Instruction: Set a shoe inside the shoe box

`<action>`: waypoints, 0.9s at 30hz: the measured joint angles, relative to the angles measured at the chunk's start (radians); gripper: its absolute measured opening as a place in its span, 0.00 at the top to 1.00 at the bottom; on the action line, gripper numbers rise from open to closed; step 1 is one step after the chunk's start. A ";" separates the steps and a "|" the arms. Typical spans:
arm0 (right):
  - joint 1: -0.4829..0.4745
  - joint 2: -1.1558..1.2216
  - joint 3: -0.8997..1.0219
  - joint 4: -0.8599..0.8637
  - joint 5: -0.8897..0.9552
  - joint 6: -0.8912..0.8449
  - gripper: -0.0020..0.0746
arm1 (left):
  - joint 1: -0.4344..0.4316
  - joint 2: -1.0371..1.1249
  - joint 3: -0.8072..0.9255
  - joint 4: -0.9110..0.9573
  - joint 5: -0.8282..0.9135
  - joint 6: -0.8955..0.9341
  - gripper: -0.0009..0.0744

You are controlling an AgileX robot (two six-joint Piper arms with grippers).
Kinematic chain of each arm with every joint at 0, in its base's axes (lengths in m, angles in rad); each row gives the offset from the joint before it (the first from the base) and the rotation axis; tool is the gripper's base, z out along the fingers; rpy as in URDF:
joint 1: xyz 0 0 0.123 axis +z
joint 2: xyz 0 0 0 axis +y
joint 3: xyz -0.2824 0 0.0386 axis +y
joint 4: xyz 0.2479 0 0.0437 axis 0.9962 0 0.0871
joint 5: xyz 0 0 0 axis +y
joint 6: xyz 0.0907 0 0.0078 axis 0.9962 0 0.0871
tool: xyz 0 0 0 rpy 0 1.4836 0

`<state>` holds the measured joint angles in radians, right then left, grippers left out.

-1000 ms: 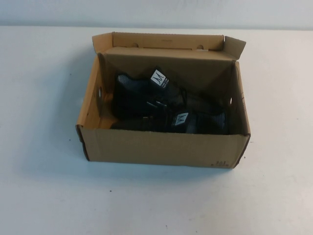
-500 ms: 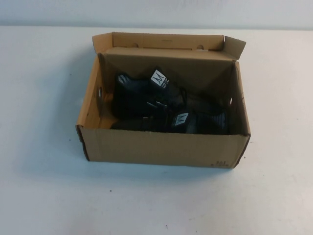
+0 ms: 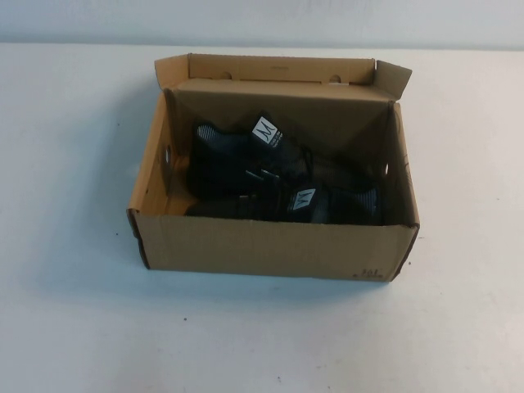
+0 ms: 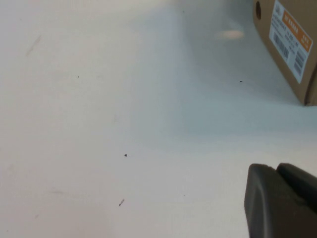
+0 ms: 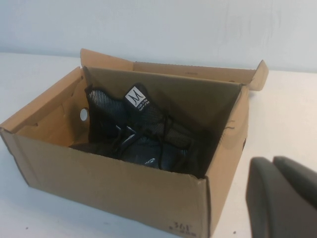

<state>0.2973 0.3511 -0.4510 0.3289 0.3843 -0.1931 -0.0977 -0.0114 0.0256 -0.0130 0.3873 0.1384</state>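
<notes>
High view: the shoe box (image 3: 270, 246) sits at frame centre on the white table (image 3: 74, 327), lid flap folded back; the shoe (image 3: 237, 151) lies inside beside its twin (image 3: 315, 205); neither arm appears.
Left wrist view: the left gripper (image 4: 282, 198) shows at lower right over bare table, the box corner at upper right; its state cannot be told.
Right wrist view: the right gripper (image 5: 282, 196) sits at lower right, just beside the box; state unclear

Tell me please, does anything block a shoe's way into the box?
Nothing visible: the brown cardboard shoe box is open, both black mesh sneakers inside. Left hand and right hand sit outside.
</notes>
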 joint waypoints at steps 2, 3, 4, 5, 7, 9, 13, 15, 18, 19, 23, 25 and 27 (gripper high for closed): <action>0.000 0.000 0.000 0.000 0.000 0.000 0.99 | 0.000 0.000 0.000 0.000 0.000 0.000 0.99; 0.000 0.000 0.000 0.000 0.000 0.000 0.99 | 0.000 0.000 0.000 0.000 0.000 0.000 0.99; 0.000 0.000 0.000 0.000 0.000 0.000 0.99 | 0.000 0.000 0.000 0.000 0.000 0.000 0.99; 0.000 0.000 0.000 0.000 0.000 0.000 0.99 | 0.000 0.000 0.000 0.000 0.000 0.000 0.99; 0.000 0.000 0.000 0.000 0.000 0.000 0.99 | 0.000 0.000 0.000 0.000 0.002 0.000 0.99; -0.008 0.000 0.000 0.000 0.000 0.000 0.99 | 0.000 0.000 0.000 0.000 0.002 0.000 0.99; -0.082 -0.030 0.000 0.014 0.001 0.000 0.99 | 0.000 0.000 0.000 0.000 0.002 0.000 0.99; -0.134 -0.052 0.000 0.017 0.001 0.000 0.99 | 0.000 0.000 0.000 0.000 0.002 0.000 0.99; -0.196 -0.094 0.000 0.020 0.001 0.000 0.99 | 0.000 0.000 0.000 0.000 0.002 0.000 0.99; -0.212 -0.109 0.000 0.025 0.001 0.000 0.99 | 0.000 0.000 0.000 0.000 0.002 0.000 0.99; -0.243 -0.156 0.000 0.034 0.001 0.000 0.99 | 0.000 0.000 0.000 0.000 0.004 0.000 0.99; -0.252 -0.171 0.000 0.018 0.001 -0.015 0.99 | 0.000 0.000 0.000 0.000 0.004 0.000 0.99; -0.258 -0.183 0.000 0.003 0.001 -0.033 0.99 | 0.000 0.000 0.000 0.000 0.004 0.000 0.99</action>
<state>0.0388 0.1680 -0.4510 0.3323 0.3850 -0.2261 -0.0977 -0.0114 0.0256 -0.0130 0.3913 0.1384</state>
